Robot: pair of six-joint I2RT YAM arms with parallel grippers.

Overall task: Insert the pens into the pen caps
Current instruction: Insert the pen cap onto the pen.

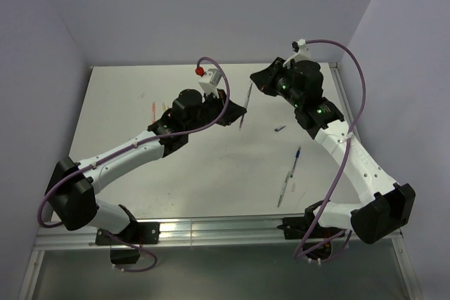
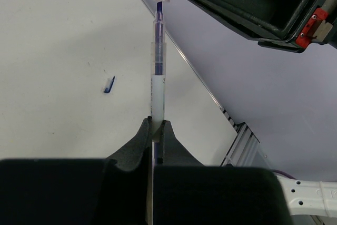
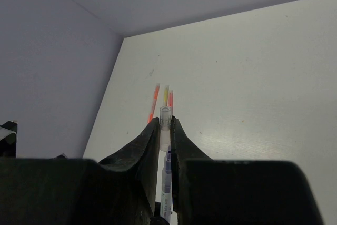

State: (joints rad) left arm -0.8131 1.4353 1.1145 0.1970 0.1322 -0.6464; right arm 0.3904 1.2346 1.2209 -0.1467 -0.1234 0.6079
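**Pen tip at the mouth of the cap, not seated**

My left pincer (image 2: 157, 125) is clamped tight near the middle of a clear pen (image 2: 158, 77) with blue ink, and the pen stands out past my fingers towards the far right. My right pincer (image 3: 165, 122) is closed partway on a clear cap (image 3: 165, 113), with the cap's closed end poking out beyond the fingertips. Both are held up off the desk (image 1: 211, 173), about mid-width and towards its far side.

From the left wrist the blue tip reaches right up to the cap's open end. From the right wrist the tip sits between my fingers just under the cap. I judge it to be at the mouth or barely in. The barrel is all outside, so the push home is left to do.

As for the rest, a blue cap (image 1: 279, 129) lies loose on the desk right of middle, so at least one more pairing remains. Two pens (image 1: 297, 157) lie nearer on the right, and three pens (image 3: 166, 97), red, yellow and orange, lie at the far left. I cannot tell whether any of those five carries a cap.
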